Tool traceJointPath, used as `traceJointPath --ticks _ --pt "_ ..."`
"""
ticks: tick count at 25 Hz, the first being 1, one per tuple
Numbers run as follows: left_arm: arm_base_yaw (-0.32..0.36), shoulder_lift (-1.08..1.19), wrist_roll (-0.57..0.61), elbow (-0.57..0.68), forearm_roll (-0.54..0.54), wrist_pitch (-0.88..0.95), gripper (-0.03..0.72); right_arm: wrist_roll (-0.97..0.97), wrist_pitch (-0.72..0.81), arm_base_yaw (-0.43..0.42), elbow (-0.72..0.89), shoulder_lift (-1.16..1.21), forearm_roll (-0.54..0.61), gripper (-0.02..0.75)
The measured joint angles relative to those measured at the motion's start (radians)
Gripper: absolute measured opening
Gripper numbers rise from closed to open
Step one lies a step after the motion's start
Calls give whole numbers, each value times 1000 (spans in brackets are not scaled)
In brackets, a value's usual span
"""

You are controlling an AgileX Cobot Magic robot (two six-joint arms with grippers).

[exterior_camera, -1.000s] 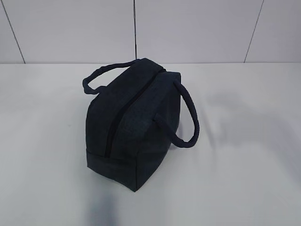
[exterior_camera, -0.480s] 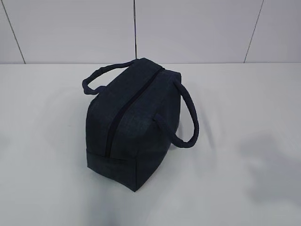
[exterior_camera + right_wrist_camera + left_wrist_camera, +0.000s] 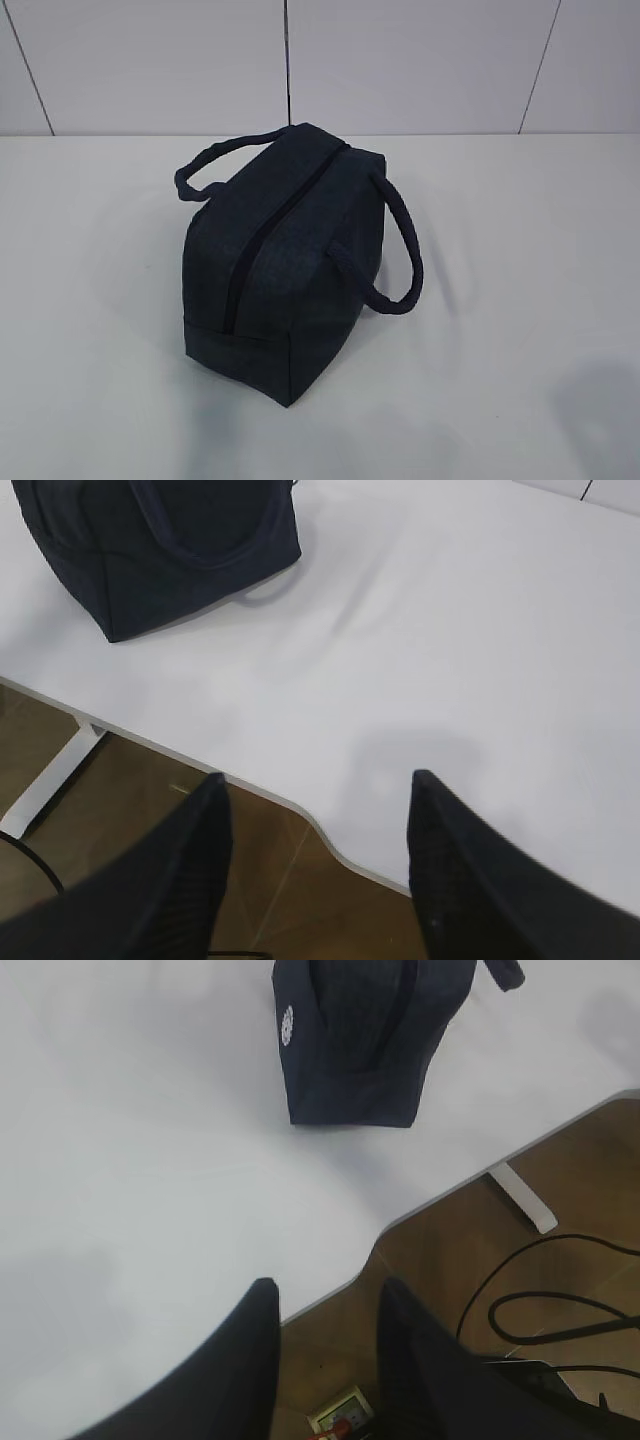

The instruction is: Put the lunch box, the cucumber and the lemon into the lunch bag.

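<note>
1. The bag [image 3: 285, 265] stands on the white tabletop [image 3: 520, 250], zipper closed along its top, handles drooping to either side.
2. My left gripper [image 3: 325, 1305] hangs over the tabletop's near edge, jaws apart and empty, well clear of the bag.
3. My right gripper [image 3: 318, 798] hovers at that edge too, jaws wider apart, holding nothing.

lunch bag [image 3: 285, 265] | dark navy, boxy | zipper closed | upright on table, handles drooping sideways

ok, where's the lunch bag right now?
Exterior view: the lunch bag stands zipped, left of centre on the white table, both handles drooping outward, nothing touching it.
</note>
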Motion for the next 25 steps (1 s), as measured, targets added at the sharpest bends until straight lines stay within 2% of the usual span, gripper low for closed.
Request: traceJointPath --ticks 9,15,25 --pt "0 -236 8 171 2 -19 237 6 19 0 61 -45 -37 440" --pt "0 -283 9 208 35 -93 237 14 -34 0 90 -45 -74 440" --pt "0 -283 9 210 40 -105 237 27 -42 0 92 -45 -85 439"
